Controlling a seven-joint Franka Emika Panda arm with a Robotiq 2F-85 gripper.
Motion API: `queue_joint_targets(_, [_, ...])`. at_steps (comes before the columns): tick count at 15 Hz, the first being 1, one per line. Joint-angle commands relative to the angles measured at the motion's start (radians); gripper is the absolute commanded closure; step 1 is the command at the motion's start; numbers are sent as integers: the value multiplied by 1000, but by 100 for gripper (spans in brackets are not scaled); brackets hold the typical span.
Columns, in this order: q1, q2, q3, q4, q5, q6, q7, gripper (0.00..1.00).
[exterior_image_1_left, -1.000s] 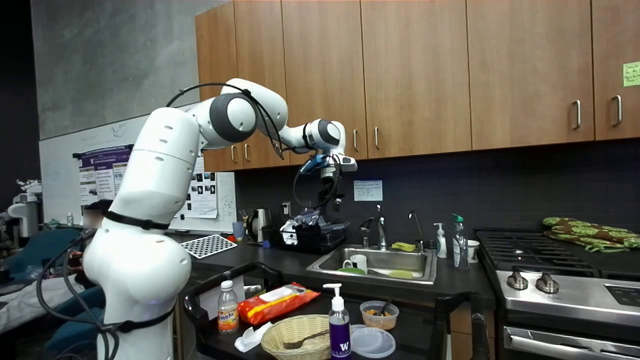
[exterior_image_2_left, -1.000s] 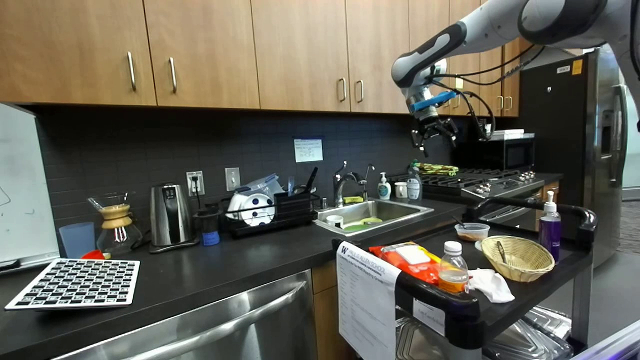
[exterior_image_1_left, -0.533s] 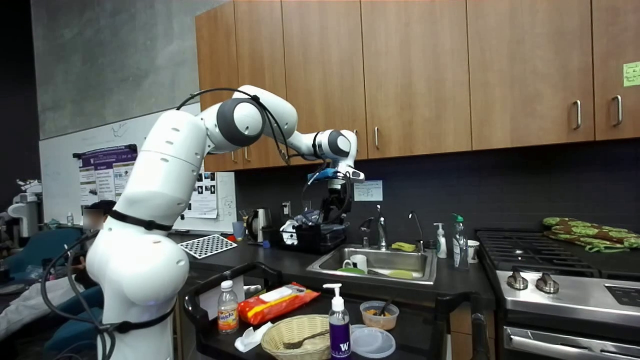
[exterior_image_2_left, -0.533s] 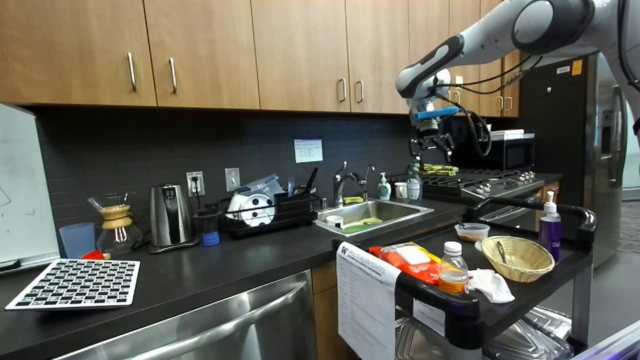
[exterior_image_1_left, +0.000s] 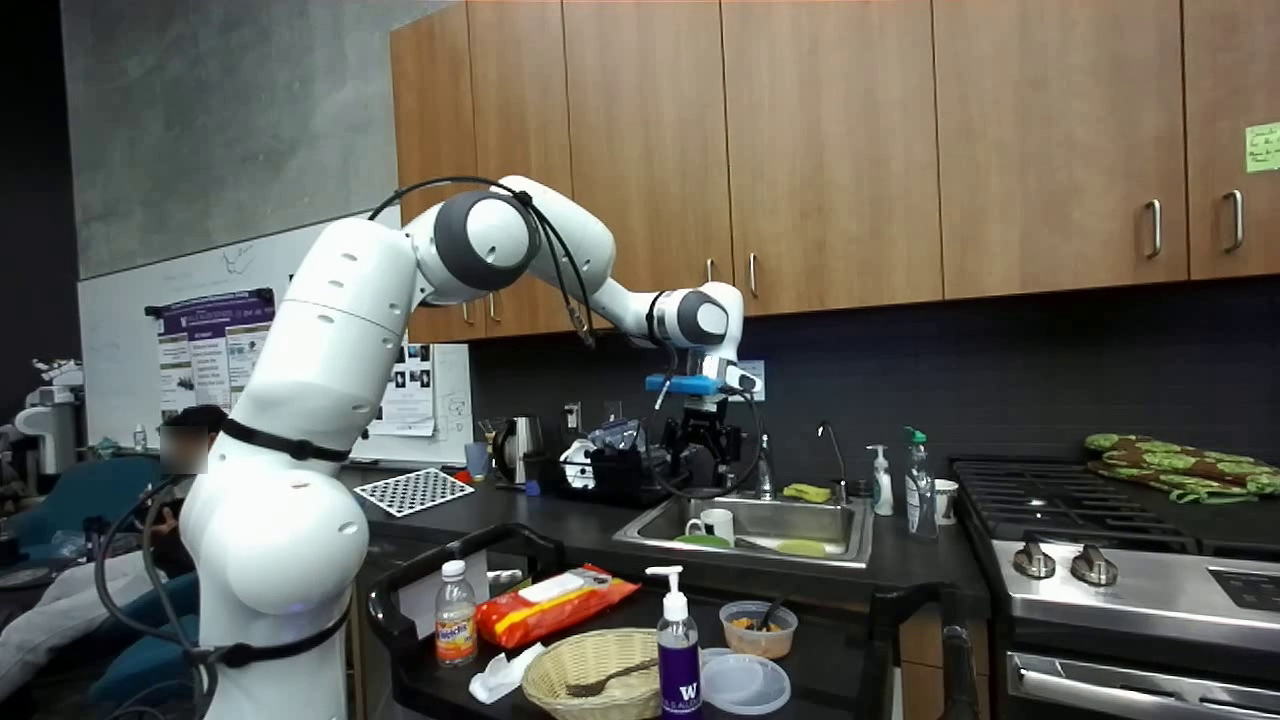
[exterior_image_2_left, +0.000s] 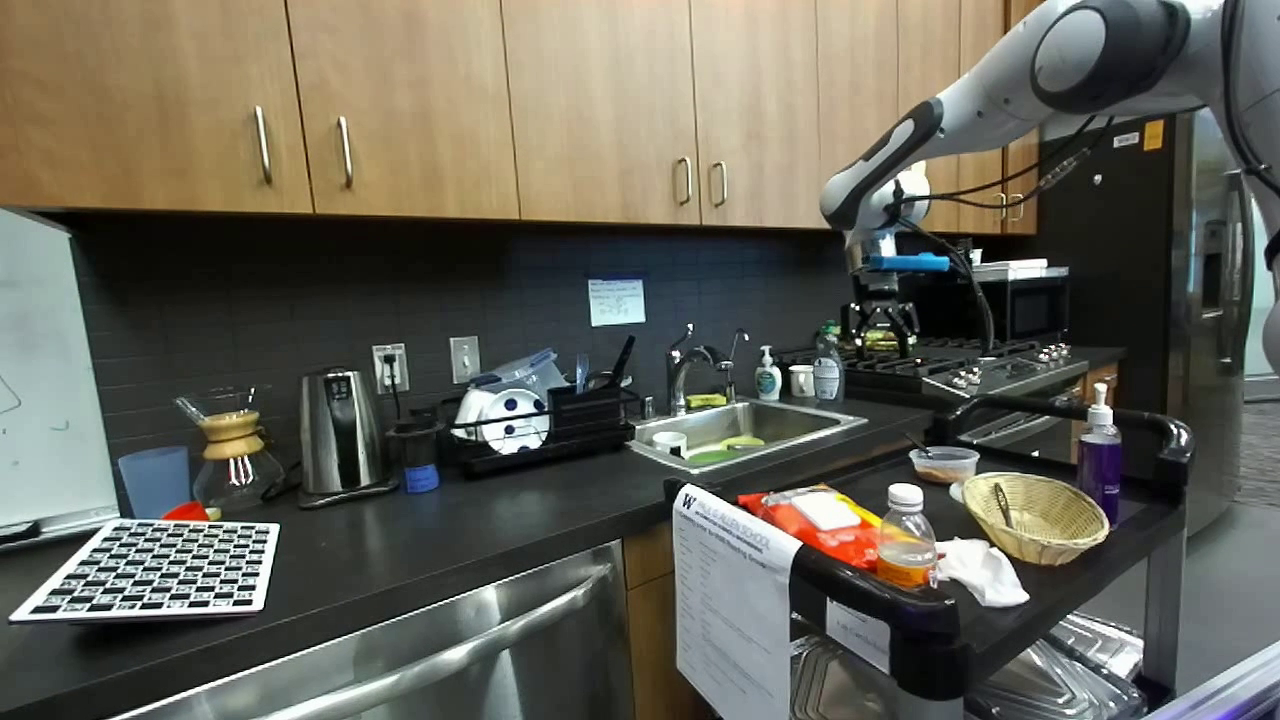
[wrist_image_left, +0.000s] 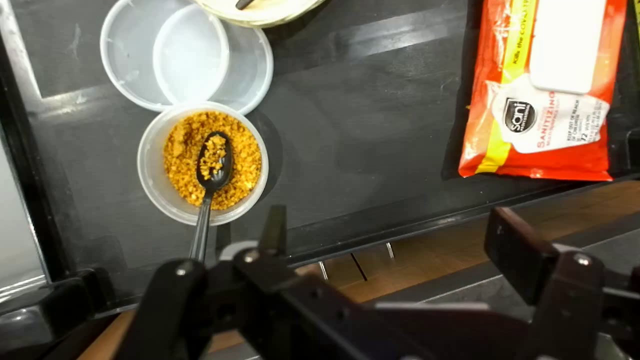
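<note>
With the gripper (wrist_image_left: 391, 232) roughly above the edge of the cart (wrist_image_left: 360, 140), wide-jawed and holding nothing, best move slowly and level, leaving room beside the tub (wrist_image_left: 151, 165) and the jutting handle of the black spoon (wrist_image_left: 208, 192) so as not to jolt or spill the orange crumbs (wrist_image_left: 245, 175). Note the spoon lying in the tub, below the gripper and apart from it. On the cart, count one spoon, one tub, one red packet (wrist_image_left: 540, 142), one basket (exterior_image_2_left: 1060, 510), one fork (exterior_image_1_left: 612, 681), one capped bottle (exterior_image_2_left: 906, 545), one pump bottle (exterior_image_2_left: 1100, 465), one crumpled tissue (exterior_image_2_left: 985, 572) and apparently two overlapping clear lids (wrist_image_left: 190, 55).
</note>
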Motion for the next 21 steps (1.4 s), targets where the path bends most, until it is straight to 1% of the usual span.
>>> queue_joint_targets(1, [-16, -19, 4, -80, -14, 76, -102, 0])
queue_joint_targets(3, [-21, -14, 2, -115, -14, 115, -122, 0])
queue_joint_targets(7, [-23, 0, 0, -178, -3, 210, -112, 0])
queue_joint_targets(10, [-30, 14, -4, -197, -1, 269, -108, 0])
queue_joint_targets(17, [-70, 48, -23, -204, -1, 336, -111, 0])
queue_joint_targets(21, [-78, 78, -17, -213, 2, 355, -112, 0])
